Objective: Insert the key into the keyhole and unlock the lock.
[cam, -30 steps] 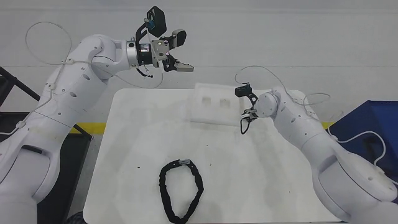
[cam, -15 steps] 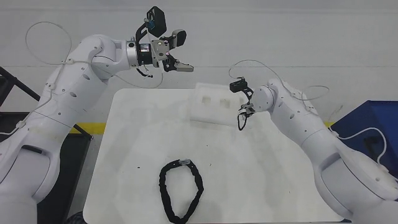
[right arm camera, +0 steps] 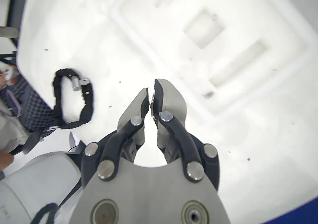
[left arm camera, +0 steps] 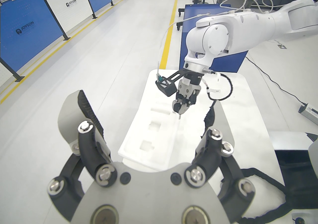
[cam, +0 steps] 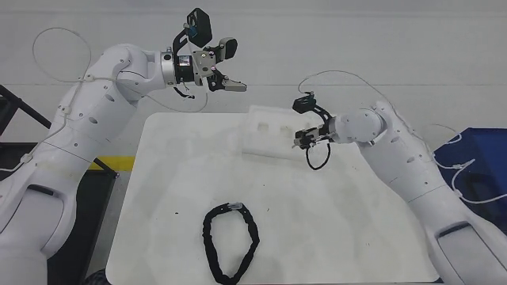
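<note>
Now the right arm has turned its wrist, so the right gripper (right arm camera: 150, 85) lies more level over the edge of the white foam tray (cam: 265, 131) instead of pointing down beside it. Its jaws are almost closed on the small metal key (right arm camera: 151, 103), so I judge the key must next travel to the lock (cam: 230, 241). This black cloth-covered chain lies in a closed loop on the near part of the table (cam: 356, 229), well apart, with its silver cylinder (right arm camera: 75, 83) on the far side. The left gripper (cam: 236, 86) has not moved; it is wide open and empty.
</note>
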### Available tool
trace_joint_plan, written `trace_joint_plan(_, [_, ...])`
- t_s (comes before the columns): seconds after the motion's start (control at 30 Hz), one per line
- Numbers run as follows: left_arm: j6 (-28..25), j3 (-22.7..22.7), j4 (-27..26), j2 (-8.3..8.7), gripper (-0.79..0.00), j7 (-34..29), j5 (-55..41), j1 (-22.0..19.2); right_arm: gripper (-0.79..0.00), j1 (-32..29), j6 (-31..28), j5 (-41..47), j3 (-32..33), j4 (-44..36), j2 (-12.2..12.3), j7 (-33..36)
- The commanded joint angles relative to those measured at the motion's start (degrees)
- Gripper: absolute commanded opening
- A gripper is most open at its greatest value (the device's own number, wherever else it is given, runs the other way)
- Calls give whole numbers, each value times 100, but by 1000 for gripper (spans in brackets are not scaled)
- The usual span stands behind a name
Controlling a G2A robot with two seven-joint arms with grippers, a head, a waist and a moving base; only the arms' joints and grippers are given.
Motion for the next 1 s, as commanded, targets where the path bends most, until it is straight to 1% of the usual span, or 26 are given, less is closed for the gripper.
trace_joint_plan(0.0, [0,0,0,0,0,0,0,0,-785,-284,-311,539,399,-152,131,170])
trace_joint_plan(0.13, [0,0,0,0,0,0,0,0,-785,-690,-711,1399,934,-359,307,443])
trace_joint_plan(0.27, [0,0,0,0,0,0,0,0,-785,-942,-834,1942,1381,-487,449,595])
trace_joint_plan(0.33, [0,0,0,0,0,0,0,0,-785,-1077,-948,2407,1572,-533,494,636])
trace_joint_plan(0.4, [0,0,0,0,0,0,0,0,-785,-1219,-1066,2995,1769,-431,527,655])
trace_joint_plan(0.47, [0,0,0,0,0,0,0,0,-785,-1314,-1148,3383,1954,-299,563,624])
trace_joint_plan(0.63, [0,0,0,0,0,0,0,0,-785,-1589,-1275,3988,2336,-222,657,551])
trace_joint_plan(0.73, [0,0,0,0,0,0,0,0,-785,-1663,-1258,4133,2485,-237,715,567])
trace_joint_plan(0.97, [0,0,0,0,0,0,0,0,-785,-1711,-1325,4074,2594,-298,770,501])
